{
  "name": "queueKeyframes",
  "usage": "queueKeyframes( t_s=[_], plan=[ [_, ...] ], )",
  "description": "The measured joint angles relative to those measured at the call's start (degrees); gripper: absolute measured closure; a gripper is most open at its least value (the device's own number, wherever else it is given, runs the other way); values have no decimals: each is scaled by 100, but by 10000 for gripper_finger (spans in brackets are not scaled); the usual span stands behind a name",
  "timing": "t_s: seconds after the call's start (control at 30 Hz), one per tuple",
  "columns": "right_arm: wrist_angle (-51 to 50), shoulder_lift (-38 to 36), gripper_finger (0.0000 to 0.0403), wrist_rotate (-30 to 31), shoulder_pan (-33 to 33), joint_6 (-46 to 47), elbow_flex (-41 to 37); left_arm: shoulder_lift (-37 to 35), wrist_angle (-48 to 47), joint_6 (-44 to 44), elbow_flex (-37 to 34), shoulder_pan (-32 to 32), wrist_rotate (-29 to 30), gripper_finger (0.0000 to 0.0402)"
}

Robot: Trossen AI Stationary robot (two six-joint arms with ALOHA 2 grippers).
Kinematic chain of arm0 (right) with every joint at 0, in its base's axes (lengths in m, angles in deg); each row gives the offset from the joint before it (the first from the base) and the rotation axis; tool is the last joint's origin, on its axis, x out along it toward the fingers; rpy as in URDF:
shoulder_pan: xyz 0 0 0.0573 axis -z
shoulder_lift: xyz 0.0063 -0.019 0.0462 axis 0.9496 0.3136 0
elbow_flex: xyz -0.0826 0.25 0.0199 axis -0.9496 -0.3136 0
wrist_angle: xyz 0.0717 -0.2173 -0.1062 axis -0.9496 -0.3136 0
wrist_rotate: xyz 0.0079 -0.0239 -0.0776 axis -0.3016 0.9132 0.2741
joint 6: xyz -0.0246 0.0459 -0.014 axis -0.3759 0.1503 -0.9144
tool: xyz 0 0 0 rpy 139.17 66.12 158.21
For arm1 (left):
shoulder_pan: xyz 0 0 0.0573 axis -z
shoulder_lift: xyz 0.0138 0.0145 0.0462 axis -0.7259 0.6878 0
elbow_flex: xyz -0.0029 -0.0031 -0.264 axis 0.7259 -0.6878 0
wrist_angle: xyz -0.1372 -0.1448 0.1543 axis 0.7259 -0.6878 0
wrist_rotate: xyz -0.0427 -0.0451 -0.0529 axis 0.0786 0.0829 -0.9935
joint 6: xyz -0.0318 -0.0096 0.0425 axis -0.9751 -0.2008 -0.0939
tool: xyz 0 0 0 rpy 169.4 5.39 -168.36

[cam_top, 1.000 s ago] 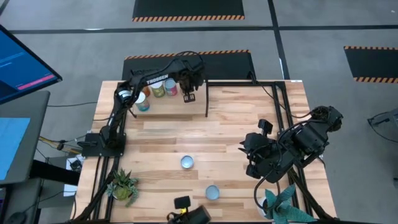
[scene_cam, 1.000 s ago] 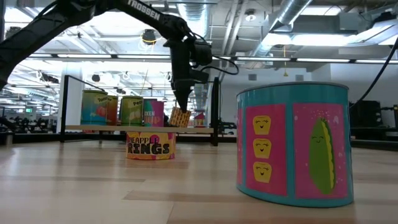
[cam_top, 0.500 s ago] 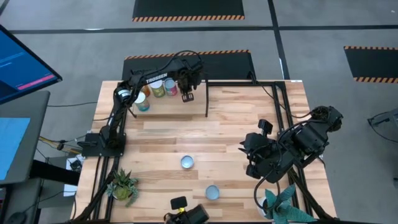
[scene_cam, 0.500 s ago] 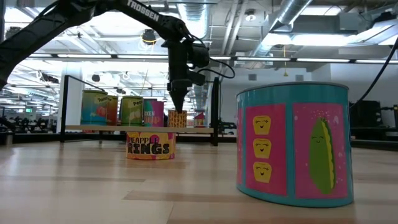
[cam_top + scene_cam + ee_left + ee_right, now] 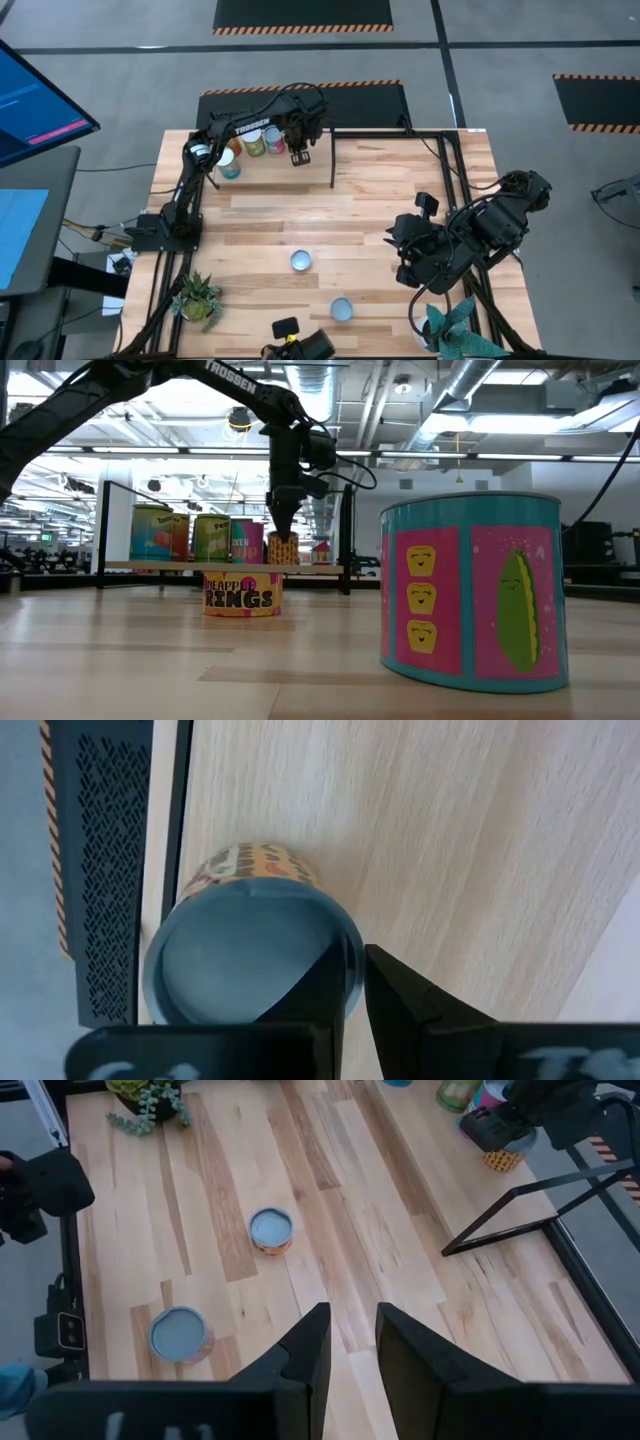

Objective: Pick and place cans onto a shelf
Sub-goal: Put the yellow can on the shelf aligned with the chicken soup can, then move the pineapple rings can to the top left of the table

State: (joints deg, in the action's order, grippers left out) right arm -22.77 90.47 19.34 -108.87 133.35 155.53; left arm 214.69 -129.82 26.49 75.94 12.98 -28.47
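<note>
My left gripper (image 5: 283, 528) reaches over the shelf (image 5: 150, 566) at the table's far left and is shut on an orange-patterned can with a pale blue top (image 5: 250, 970). That can (image 5: 284, 549) stands upright on the shelf panel, to the right of four other cans (image 5: 152, 532), (image 5: 212, 538), (image 5: 247, 542). Two loose cans stand on the table: one (image 5: 301, 261) mid-table and one (image 5: 341, 309) near the front edge. My right gripper (image 5: 353, 1345) waits folded at the table's right, fingers a little apart and empty. My left gripper pinches the can's top rim (image 5: 352, 960) on the side facing the fingers. One finger (image 5: 315, 995) lies over the pale blue top and the other (image 5: 410, 1010) is outside the wall. The fingers point down from above. The can stands upright with its base on the shelf panel.
The shelf's black frame posts (image 5: 333, 160) rise beside the held can. Potted plants stand at the front left (image 5: 198, 298) and front right (image 5: 455, 328). In the low view a "pineapple rings" can (image 5: 243, 593) and a large teal-and-pink can (image 5: 470, 590) stand on the table.
My left gripper has shifted slightly toward the table's left with the can. The can hung tilted just over the shelf panel a second ago and now stands upright on the panel. The gripper stays on it.
</note>
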Motion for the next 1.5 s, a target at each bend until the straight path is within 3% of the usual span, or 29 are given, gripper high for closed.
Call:
queueKeyframes(
  t_s=[0.37, 0.67, 1.0, 1.4, 1.5],
  plan=[
    [0, 0, 297, 4, -33, -7, 0, 17, -25, 2, 7, -2, 4, 376],
    [1, 0, 297, 7, -35, -42, 0, 10, -311, 66, 685, -2, 205, 376],
    [0, 0, 297, 9, -44, -43, 0, -53, -952, -228, 787, 122, 273, 376],
    [2, 0, 297, 37, 301, -598, 0, -1173, -1840, -1249, 791, 1625, -1602, 376],
    [0, 0, 297, 56, 399, -836, 0, -1202, -1823, -1569, 789, 2090, -1606, 376]
  ],
)
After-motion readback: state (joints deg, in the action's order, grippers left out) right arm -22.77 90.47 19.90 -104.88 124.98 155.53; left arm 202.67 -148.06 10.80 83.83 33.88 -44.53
